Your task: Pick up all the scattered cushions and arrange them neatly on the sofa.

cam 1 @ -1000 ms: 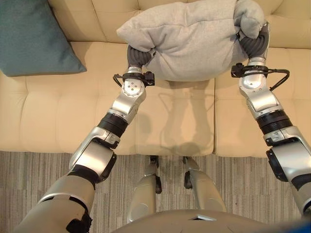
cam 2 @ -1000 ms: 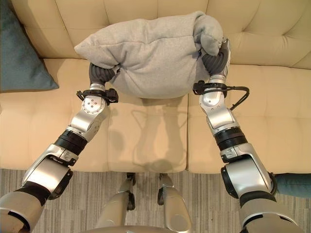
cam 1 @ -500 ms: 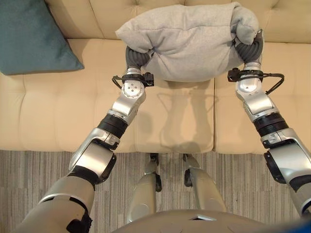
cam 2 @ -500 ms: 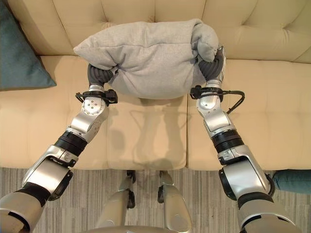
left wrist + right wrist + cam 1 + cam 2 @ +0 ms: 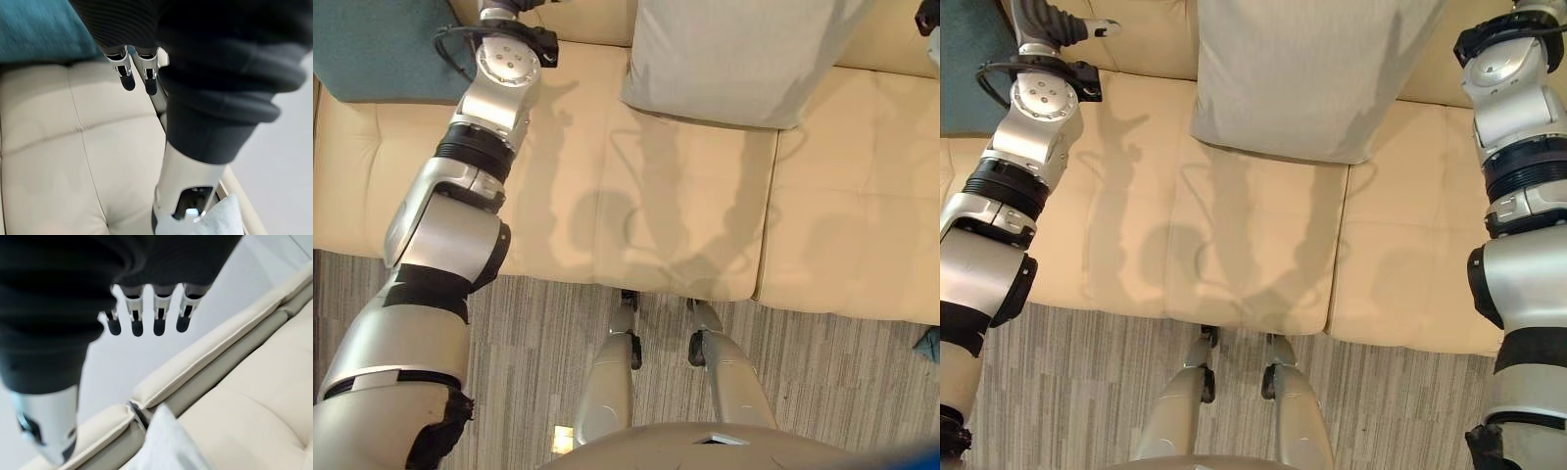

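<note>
Right eye view: grey cushion (image 5: 1307, 73) leaning on sofa (image 5: 1234, 245) backrest, centre. Left hand (image 5: 139, 73) and right hand (image 5: 146, 313) hanging empty, fingers straight. Teal cushion (image 5: 382, 49) lying far left, nearer left hand.

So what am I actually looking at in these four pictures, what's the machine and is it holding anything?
It is a humanoid robot seen by its own cameras. Two pictures look down from its head at a cream tufted leather sofa. A large light grey fabric cushion leans against the sofa's backrest, and a teal fabric cushion lies further to the robot's left. The other two pictures come from cameras on its wrists. The left hand hangs over the seat with fingers straight, holding nothing. The right hand is also open and empty, above the backrest, with the grey cushion's corner below it.
</note>
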`<state>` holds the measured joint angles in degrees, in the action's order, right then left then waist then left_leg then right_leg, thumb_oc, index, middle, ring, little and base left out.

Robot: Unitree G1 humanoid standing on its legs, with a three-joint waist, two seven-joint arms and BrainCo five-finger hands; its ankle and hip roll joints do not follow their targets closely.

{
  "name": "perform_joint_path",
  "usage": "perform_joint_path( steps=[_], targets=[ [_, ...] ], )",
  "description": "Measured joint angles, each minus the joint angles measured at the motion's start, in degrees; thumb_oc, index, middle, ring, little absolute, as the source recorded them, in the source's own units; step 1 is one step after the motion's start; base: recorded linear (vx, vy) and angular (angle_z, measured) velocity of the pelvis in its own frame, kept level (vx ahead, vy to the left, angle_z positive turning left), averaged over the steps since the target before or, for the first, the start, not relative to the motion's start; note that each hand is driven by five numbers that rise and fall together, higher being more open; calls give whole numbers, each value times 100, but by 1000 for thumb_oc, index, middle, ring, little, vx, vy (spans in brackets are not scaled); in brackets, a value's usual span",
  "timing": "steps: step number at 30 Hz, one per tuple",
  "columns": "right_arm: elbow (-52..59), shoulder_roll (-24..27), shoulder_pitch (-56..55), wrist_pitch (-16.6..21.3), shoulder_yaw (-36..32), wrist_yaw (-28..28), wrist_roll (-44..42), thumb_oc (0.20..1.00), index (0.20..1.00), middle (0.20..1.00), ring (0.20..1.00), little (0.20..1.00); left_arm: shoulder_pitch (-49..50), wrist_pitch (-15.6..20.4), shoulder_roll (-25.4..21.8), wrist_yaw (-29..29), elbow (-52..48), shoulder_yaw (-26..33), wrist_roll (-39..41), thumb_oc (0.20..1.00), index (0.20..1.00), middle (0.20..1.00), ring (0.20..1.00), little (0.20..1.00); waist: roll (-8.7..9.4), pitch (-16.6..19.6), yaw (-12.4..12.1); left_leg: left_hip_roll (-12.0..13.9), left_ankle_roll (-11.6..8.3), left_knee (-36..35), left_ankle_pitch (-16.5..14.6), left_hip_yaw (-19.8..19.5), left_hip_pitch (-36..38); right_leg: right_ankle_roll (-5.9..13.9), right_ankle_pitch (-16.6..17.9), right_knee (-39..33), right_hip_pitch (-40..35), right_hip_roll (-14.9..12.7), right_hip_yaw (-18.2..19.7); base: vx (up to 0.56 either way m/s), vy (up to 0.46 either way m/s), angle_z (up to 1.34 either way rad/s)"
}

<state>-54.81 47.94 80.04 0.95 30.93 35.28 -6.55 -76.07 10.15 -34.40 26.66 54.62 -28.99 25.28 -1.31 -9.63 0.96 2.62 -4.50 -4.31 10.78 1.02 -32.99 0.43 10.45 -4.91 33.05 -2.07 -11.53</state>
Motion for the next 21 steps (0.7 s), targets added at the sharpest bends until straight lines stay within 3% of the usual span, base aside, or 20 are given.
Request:
perform_joint_path(
  steps=[3,5,6,8,9,13,16,21],
  targets=[
    [544,-31,-508,-8,-256,-5,-24,1000,1000,1000,1000,1000,439,7,-35,3,-605,236,8,1000,1000,1000,1000,1000,6,3,44,-11,0,-2,0,-10,8,1,0,21,-3,-12,-9,36,-20,1],
    [1904,-46,-2168,70,-1217,-92,-103,1000,1000,1000,1000,1000,1982,147,-10,2,-2494,879,-15,1000,1000,1000,1000,1000,37,-13,87,-3,1,-51,0,-13,219,36,-26,32,-195,-5,-23,73,-24,1],
    [2059,-90,-2659,70,-1397,-131,-104,1000,1000,1000,1000,1000,2423,146,-4,-2,-2678,892,-20,1000,1000,1000,1000,1000,43,-13,109,-8,2,-71,-2,-10,350,68,-49,32,-316,-9,-24,97,-27,-5],
    [3253,-578,-4358,199,-2554,-236,-80,1000,1000,1000,1000,1000,4019,183,115,-42,-3792,1734,-222,1000,1000,1000,1000,1000,74,3,203,12,19,-94,-64,-3,619,270,-216,29,-577,10,-11,111,-22,-3],
    [3786,-954,-5339,370,-3119,-350,33,1000,1000,1000,1000,1000,4842,227,399,-124,-4252,2130,-390,1000,1000,1000,1000,1000,86,1,232,19,9,-95,-73,-10,796,245,-241,16,-770,17,-12,77,-1,5],
    [3571,-1591,-7347,417,-3239,-971,364,1000,1000,1000,1000,1000,6986,140,923,-571,-4230,2405,-683,1000,1000,1000,1000,1000,133,194,169,113,25,-98,-387,-11,1306,230,-415,-6,-1262,106,9,59,9,-10],
    [2857,-1880,-8464,491,-3339,-1375,942,1000,1000,1000,1000,1000,8395,66,940,-1075,-3851,2520,-1134,1000,1000,1000,1000,1000,125,448,109,93,114,-101,-492,0,1793,128,-497,-29,-1753,85,7,24,13,3],
    [1192,-2193,-8407,442,-2650,-1819,1281,1000,1000,1000,1000,1000,8888,-299,1333,-1554,-1675,2111,-1770,1000,1000,1000,1000,1000,-7,841,69,82,158,-100,-612,38,2408,145,-606,-33,-2355,80,60,-43,-5,-4]
  ],
)
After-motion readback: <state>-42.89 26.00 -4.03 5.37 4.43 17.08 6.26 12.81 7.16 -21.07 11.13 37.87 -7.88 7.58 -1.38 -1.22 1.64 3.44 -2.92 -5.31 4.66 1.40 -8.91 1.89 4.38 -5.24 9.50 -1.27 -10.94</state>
